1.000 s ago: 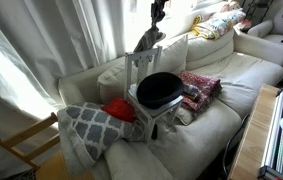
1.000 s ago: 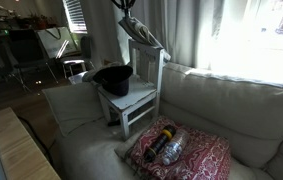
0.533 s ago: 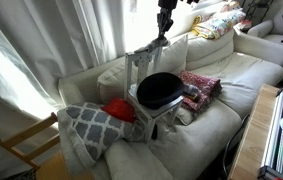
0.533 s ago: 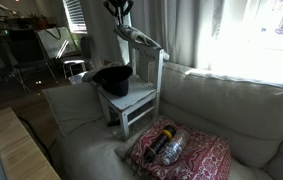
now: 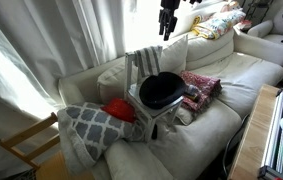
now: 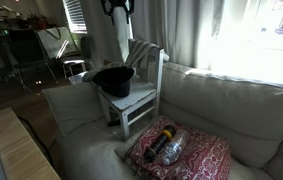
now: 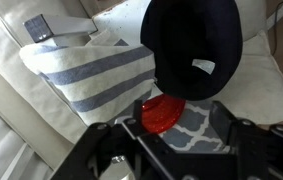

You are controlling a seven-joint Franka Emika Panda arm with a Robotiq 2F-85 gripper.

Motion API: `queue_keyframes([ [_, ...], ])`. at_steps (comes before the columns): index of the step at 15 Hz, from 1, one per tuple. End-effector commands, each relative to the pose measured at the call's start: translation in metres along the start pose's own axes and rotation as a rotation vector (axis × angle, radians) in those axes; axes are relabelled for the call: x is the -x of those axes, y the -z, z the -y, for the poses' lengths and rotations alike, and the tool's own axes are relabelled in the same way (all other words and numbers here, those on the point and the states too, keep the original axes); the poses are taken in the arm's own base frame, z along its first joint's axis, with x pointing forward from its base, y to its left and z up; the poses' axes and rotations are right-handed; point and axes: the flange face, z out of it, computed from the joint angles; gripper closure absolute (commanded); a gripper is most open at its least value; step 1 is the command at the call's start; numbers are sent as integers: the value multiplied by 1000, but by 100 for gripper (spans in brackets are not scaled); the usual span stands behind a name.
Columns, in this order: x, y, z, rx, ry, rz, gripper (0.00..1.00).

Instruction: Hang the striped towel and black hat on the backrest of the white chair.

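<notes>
The striped towel (image 5: pixel 146 60) lies draped over the backrest of the white chair (image 5: pixel 133 75), which stands on the sofa; in an exterior view the towel (image 6: pixel 141 52) hangs down the back. The black hat (image 5: pixel 161 90) rests on the chair's seat (image 6: pixel 131 103), and the hat (image 6: pixel 113 80) covers most of it. My gripper (image 5: pixel 167 15) hangs above the backrest, clear of the towel, with my gripper (image 6: pixel 118 6) at the top edge. In the wrist view my gripper (image 7: pixel 181 145) stands open and empty above the towel (image 7: pixel 101 75) and the hat (image 7: pixel 191 45).
A lattice-patterned pillow (image 5: pixel 91 122) and a red object (image 5: pixel 119 110) lie beside the chair. A red-pink patterned cloth (image 6: pixel 181 150) with a bottle (image 6: pixel 167 148) on it lies on the sofa. A tan wooden chair (image 5: pixel 26 145) stands off the sofa's end. Curtains hang behind.
The gripper has opened and let go of the towel, then moved sideways. The towel has dropped and settled over the backrest.
</notes>
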Motion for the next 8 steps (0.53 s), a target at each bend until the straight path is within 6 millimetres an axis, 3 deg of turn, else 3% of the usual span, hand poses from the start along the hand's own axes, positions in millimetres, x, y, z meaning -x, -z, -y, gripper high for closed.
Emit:
queue_keyframes([
  [1,23,14,-3,43,-83,63,1],
  [6,89,4,-19,89,-244,176,0],
  [7,66,7,-26,66,-188,144,0],
  [8,77,5,-28,68,-214,159,0],
])
